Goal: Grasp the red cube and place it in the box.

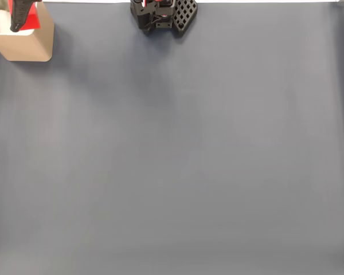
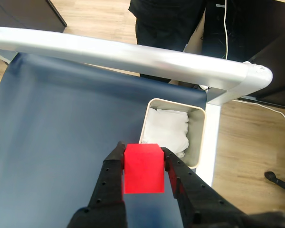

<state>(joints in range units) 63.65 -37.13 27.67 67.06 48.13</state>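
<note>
my black two-finger gripper (image 2: 143,154) is clamping the small matte red cube (image 2: 143,168) near the beige square box (image 2: 198,137); releasing early risks missing

Red cube (image 2: 143,168): small, matte, upright, clamped between the black gripper's (image 2: 141,156) two fingers, near side of box; beige box (image 2: 198,137): open-topped, white padding inside, table's far-left corner in fixed view.

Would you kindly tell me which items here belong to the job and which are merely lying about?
Job items:
- red cube, clamped in the gripper
- box, white padding inside

Lying about:
- black perforated part at the mat's top edge
- white cable beyond the table
</note>
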